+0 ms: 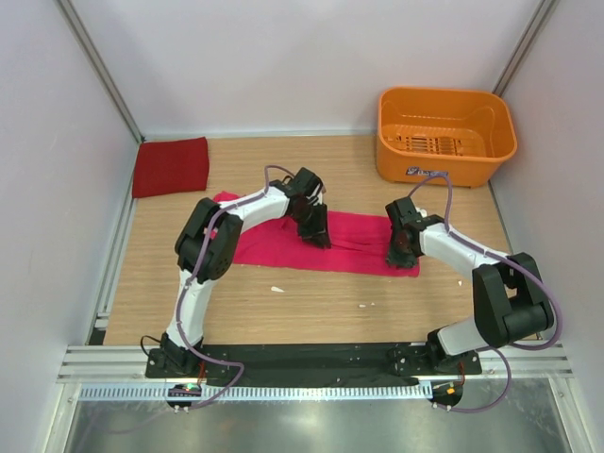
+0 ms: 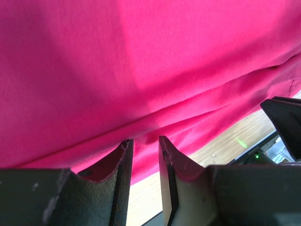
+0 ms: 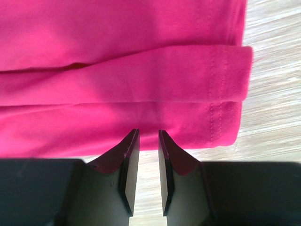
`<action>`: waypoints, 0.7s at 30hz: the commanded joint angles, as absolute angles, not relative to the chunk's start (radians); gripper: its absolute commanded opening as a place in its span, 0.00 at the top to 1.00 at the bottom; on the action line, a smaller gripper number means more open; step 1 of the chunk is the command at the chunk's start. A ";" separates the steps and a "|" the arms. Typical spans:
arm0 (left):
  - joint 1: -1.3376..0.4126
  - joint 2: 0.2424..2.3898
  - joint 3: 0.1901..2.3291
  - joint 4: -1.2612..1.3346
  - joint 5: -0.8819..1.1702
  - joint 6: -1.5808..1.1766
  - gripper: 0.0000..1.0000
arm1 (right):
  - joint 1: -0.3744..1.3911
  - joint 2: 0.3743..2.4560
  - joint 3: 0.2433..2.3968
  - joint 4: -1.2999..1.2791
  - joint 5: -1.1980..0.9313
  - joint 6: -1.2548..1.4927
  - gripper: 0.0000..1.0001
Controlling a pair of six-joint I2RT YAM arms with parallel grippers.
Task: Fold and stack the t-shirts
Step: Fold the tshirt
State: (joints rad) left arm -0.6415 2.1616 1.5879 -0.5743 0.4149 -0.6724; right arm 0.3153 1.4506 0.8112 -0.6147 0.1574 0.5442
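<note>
L pincer (image 2: 145, 141): jaws nearly together w/ a narrow gap, tips down on folds mid-width of pink tee (image 2: 141, 61). R pincer (image 3: 148, 132): same slim gap, tips on the tee's 6 o'clock edge by its 3 o'clock end, where stitched hems lie in layers. Neither one actually has fabric pinched. The pink tee lies mid-desk (image 1: 311, 302) as a long band running 9 to 3 o'clock, L pincer approx. at its middle. Folded crimson tee (image 1: 171, 166) sits flat at 10 o'clock, well apart. At 1 o'clock, orange basket (image 1: 472, 165).
</note>
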 commanded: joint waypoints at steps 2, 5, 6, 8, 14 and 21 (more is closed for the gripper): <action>-0.647 2.194 1.647 -0.554 0.416 -0.681 0.70 | 0.299 1.416 0.787 -0.535 0.228 0.591 0.71; -0.649 2.216 1.675 -0.558 0.410 -0.681 0.70 | 0.279 1.433 0.788 -0.514 0.245 0.594 0.71; -0.649 2.221 1.683 -0.558 0.410 -0.683 0.70 | 0.269 1.434 0.795 -0.503 0.252 0.592 0.71; -0.649 2.227 1.698 -0.558 0.405 -0.684 0.70 | 0.258 1.439 0.801 -0.485 0.268 0.581 0.71; -0.649 2.241 1.744 -0.566 0.408 -0.692 0.70 | 0.201 1.508 0.842 -0.460 0.271 0.557 0.71; -0.649 2.210 1.692 -0.572 0.410 -0.681 0.70 | 0.153 1.592 0.960 -0.442 0.285 0.502 0.70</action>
State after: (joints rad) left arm -0.6426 2.2417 1.7039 -0.5766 0.4107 -0.6807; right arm 0.1688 1.5646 0.8791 -0.4927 0.2470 0.5308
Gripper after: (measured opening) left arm 0.299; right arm 0.301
